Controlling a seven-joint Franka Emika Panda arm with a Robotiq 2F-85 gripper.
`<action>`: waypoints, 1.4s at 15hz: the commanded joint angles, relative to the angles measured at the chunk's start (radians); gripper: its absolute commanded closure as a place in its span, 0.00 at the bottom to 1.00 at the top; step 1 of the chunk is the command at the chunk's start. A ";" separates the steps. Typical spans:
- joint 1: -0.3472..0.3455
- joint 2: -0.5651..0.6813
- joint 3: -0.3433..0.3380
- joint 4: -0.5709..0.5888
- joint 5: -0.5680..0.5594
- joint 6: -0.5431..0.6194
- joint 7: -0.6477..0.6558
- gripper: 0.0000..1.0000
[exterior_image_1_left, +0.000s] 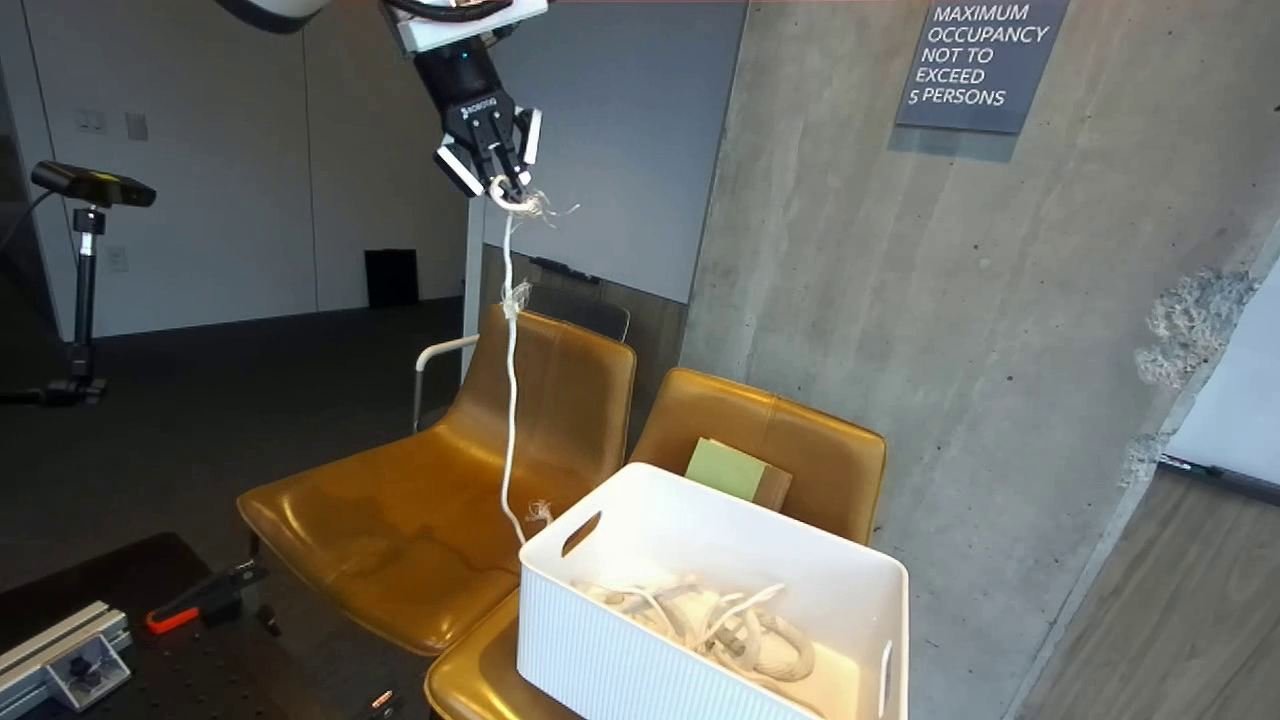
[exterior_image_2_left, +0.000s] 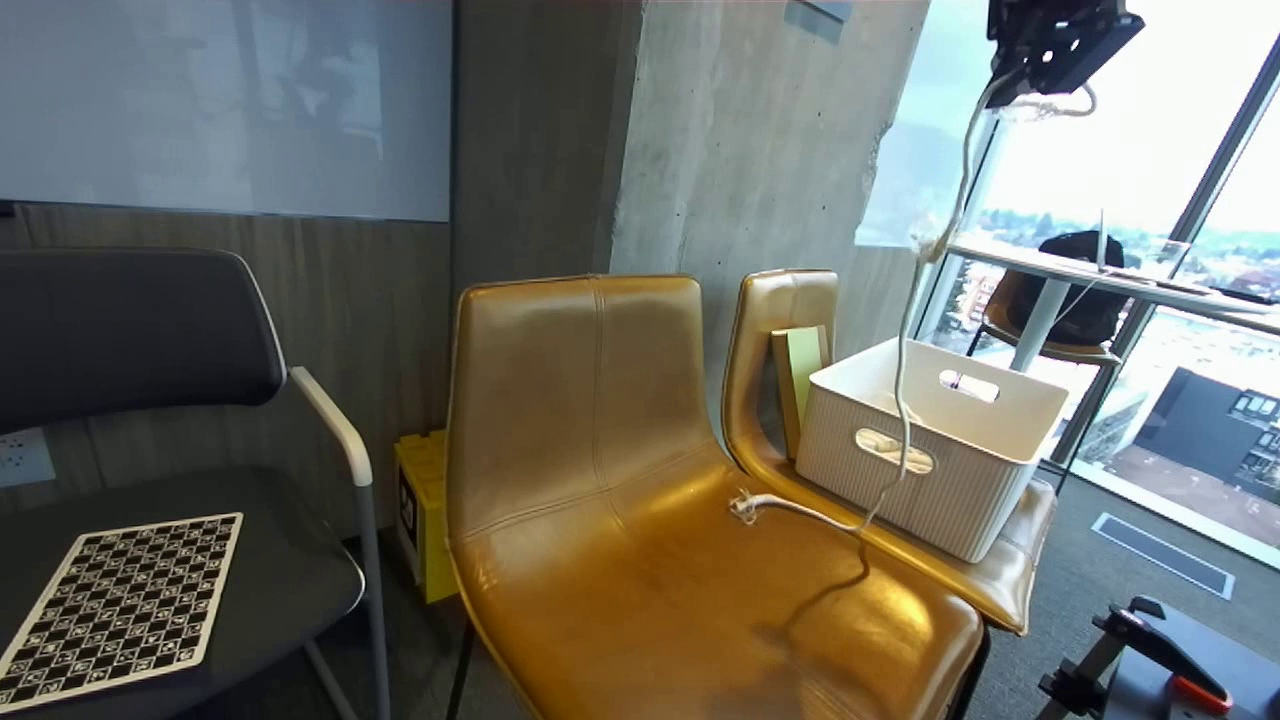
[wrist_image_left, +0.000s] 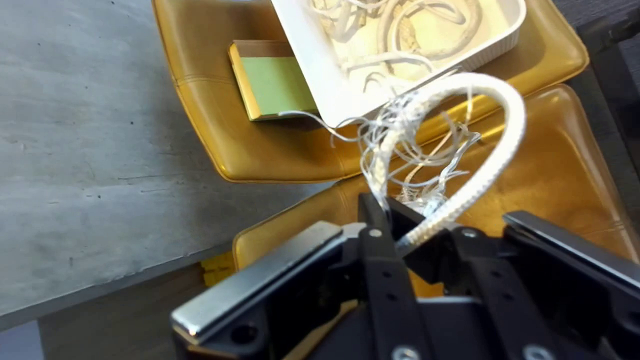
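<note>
My gripper (exterior_image_1_left: 510, 188) is high above a gold chair, pointing down and shut on a white rope (exterior_image_1_left: 512, 390). The wrist view shows the rope (wrist_image_left: 502, 145) curling in a loop past the fingertips, with loose frayed strands beside it. From the gripper (exterior_image_2_left: 1030, 85) the rope (exterior_image_2_left: 912, 300) hangs down, with a frayed knot partway along. Its lower part rests on the gold seat (exterior_image_2_left: 640, 600), ending in a frayed tip. Beside it, a white ribbed bin (exterior_image_1_left: 590, 630) holds several other rope pieces (exterior_image_1_left: 735, 630). In an exterior view the bin's corner hides part of the hanging rope.
The bin stands on a second gold chair (exterior_image_1_left: 800, 425), with a green and brown book (exterior_image_1_left: 728, 468) behind it. A concrete wall (exterior_image_1_left: 950, 300) rises behind the chairs. A black chair (exterior_image_2_left: 120, 330) bears a patterned board (exterior_image_2_left: 120, 595). A camera on a stand (exterior_image_1_left: 95, 185) is off to one side.
</note>
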 joint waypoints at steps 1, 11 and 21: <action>0.040 -0.006 0.049 -0.130 -0.056 0.009 0.141 0.99; 0.082 0.018 0.076 -0.299 -0.061 0.064 0.342 0.99; 0.145 0.234 0.132 -0.273 -0.114 0.081 0.506 0.99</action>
